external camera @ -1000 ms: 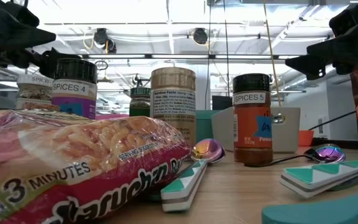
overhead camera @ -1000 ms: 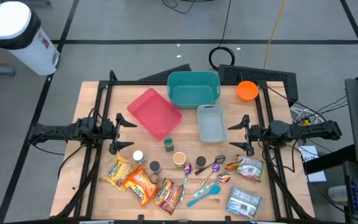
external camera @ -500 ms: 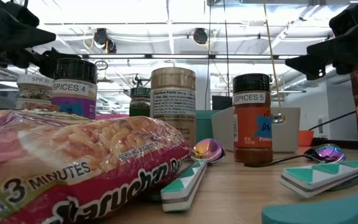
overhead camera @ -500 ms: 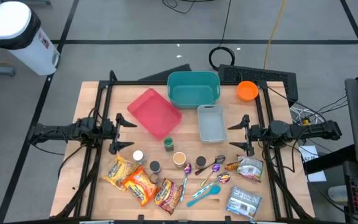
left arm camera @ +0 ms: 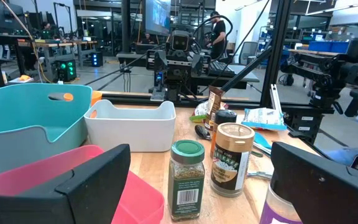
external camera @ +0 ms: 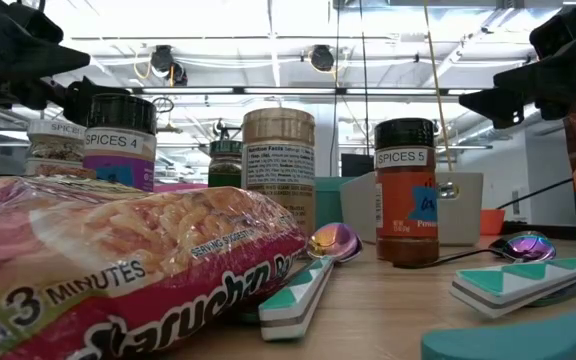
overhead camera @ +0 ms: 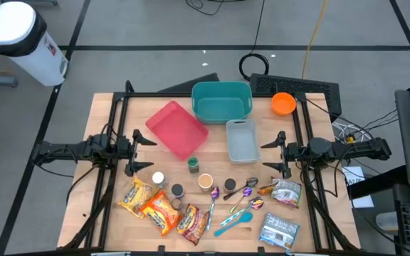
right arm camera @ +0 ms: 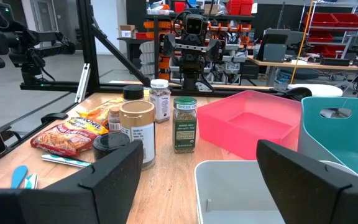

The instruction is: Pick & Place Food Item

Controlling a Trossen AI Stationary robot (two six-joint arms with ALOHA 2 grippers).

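1. Two arms are waiting at opposite sides of the tabletop (overhead camera: 112, 107): the left gripper (overhead camera: 142, 151) at the left edge, the right gripper (overhead camera: 272, 155) at the right edge.
2. Both grippers are standing wide open and holding nothing.
3. Noodle packets (overhead camera: 161, 208) are lying at the front left of the tabletop, just in front of the left gripper.
4. Snack bags (overhead camera: 283, 192) are lying at the front right, just in front of the right gripper.
5. Spice jars (overhead camera: 193, 164) are standing upright in the middle, between the grippers.
6. Spoons (overhead camera: 242, 190) are lying between the jars and the snack bags.
7. A pink tray (overhead camera: 176, 128), teal bin (overhead camera: 221, 101), white bin (overhead camera: 241, 139) and orange bowl (overhead camera: 282, 104) are sitting toward the back.
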